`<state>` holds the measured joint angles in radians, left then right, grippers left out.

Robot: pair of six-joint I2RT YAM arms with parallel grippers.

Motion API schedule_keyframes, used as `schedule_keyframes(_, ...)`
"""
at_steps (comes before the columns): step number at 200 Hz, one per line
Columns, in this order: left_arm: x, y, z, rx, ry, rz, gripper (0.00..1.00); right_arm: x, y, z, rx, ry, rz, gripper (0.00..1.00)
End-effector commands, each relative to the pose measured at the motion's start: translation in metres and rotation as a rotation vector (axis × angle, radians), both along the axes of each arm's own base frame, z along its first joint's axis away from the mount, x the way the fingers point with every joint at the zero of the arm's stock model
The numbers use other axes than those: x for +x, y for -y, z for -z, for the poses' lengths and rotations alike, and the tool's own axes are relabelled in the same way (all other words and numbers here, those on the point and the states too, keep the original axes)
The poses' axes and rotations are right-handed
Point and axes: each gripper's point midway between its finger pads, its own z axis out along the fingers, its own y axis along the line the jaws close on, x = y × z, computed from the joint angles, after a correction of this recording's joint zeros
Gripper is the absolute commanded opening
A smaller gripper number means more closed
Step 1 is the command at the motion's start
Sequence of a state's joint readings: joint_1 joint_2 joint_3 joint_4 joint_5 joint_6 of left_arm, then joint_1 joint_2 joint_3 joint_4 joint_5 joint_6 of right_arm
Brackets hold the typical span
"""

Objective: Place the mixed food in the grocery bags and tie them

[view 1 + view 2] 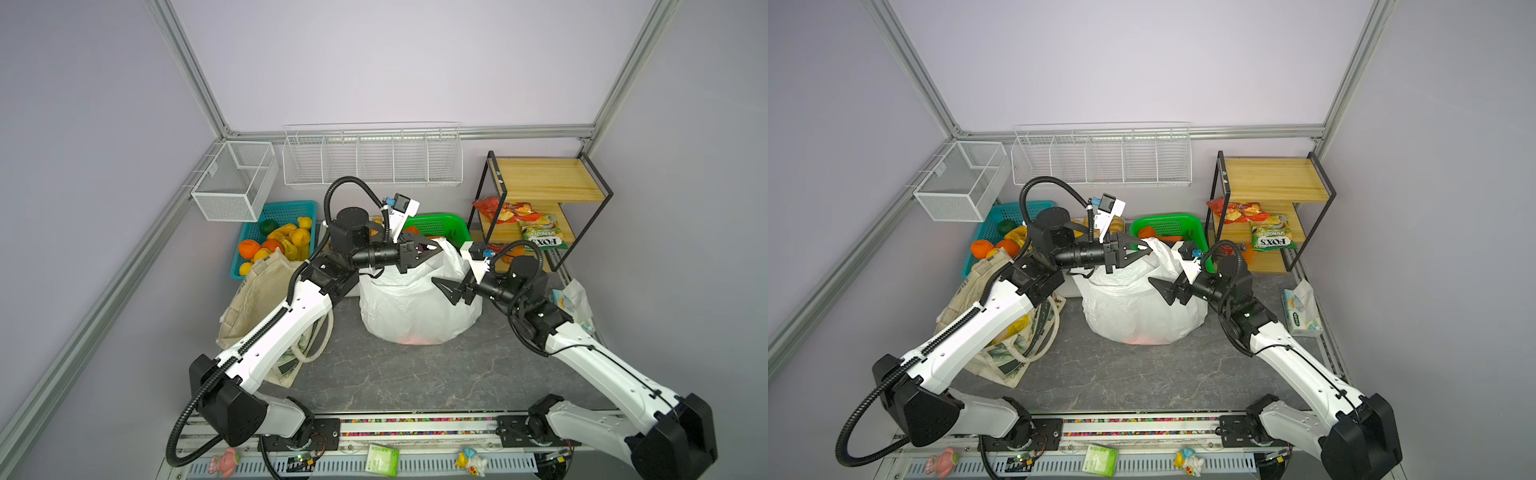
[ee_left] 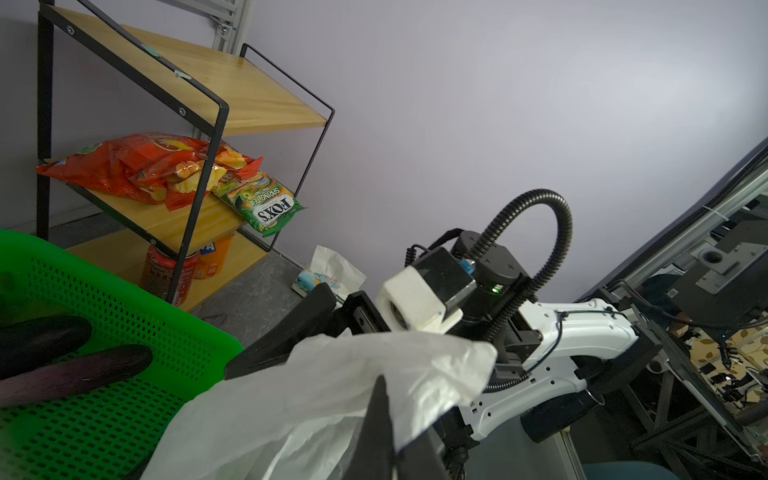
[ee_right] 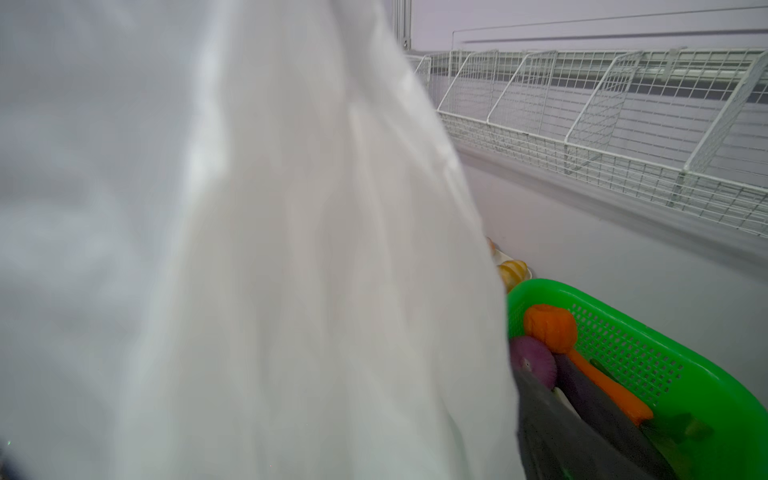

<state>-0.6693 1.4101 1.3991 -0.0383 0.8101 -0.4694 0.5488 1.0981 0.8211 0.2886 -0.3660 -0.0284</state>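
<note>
Two bags are sitting on the counter (image 1: pixel 415 374): one canvas tote (image 1: pixel 253 291) and one white plastic bag (image 1: pixel 399 309). Two plastic baskets are standing behind them, one blue basket (image 1: pixel 276 212) and one green basket (image 1: pixel 440 226), beside one shelf (image 1: pixel 548 178).

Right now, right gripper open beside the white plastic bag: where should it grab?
Probably the raised plastic at the top right of the white plastic bag, opposite the flap the left gripper pinches. Come from the right, where the right gripper faces it: that film stands up thin enough to pinch; the body below bulges.
</note>
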Motion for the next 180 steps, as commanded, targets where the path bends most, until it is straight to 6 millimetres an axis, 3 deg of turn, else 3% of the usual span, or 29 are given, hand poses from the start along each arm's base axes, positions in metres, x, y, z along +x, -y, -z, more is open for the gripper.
schedule_keyframes(1, 0.000, -0.002, -0.008, -0.034, 0.000, -0.020, 0.00, 0.017, 0.013, -0.028, 0.100, 0.069, 0.199, 0.96)
schedule_keyframes(69, -0.005, 0.002, -0.009, -0.044, -0.017, -0.013, 0.00, 0.049, 0.020, -0.058, 0.218, 0.130, 0.505, 0.91)
schedule_keyframes(103, -0.008, 0.001, -0.010, -0.046, -0.019, -0.010, 0.00, 0.075, 0.041, -0.030, 0.255, 0.038, 0.731, 0.95)
schedule_keyframes(107, -0.009, 0.000, -0.010, -0.045, -0.020, -0.011, 0.00, 0.077, 0.044, -0.036, 0.272, 0.034, 0.759, 0.96)
schedule_keyframes(124, -0.009, 0.000, -0.011, -0.045, -0.021, -0.015, 0.00, 0.083, 0.054, -0.011, 0.241, -0.028, 0.842, 0.98)
schedule_keyframes(127, -0.009, -0.001, -0.012, -0.047, -0.019, -0.017, 0.00, 0.084, 0.055, -0.009, 0.242, -0.037, 0.845, 0.97)
schedule_keyframes(132, -0.008, -0.001, -0.012, -0.047, -0.020, -0.024, 0.00, 0.083, 0.056, 0.012, 0.200, -0.065, 0.853, 0.94)
schedule_keyframes(156, -0.002, -0.005, -0.016, -0.046, -0.012, -0.069, 0.00, 0.076, 0.058, 0.055, 0.112, -0.151, 0.847, 0.86)
schedule_keyframes(180, 0.006, -0.006, -0.012, -0.022, -0.005, -0.114, 0.00, 0.065, 0.051, 0.069, 0.077, -0.170, 0.761, 0.82)
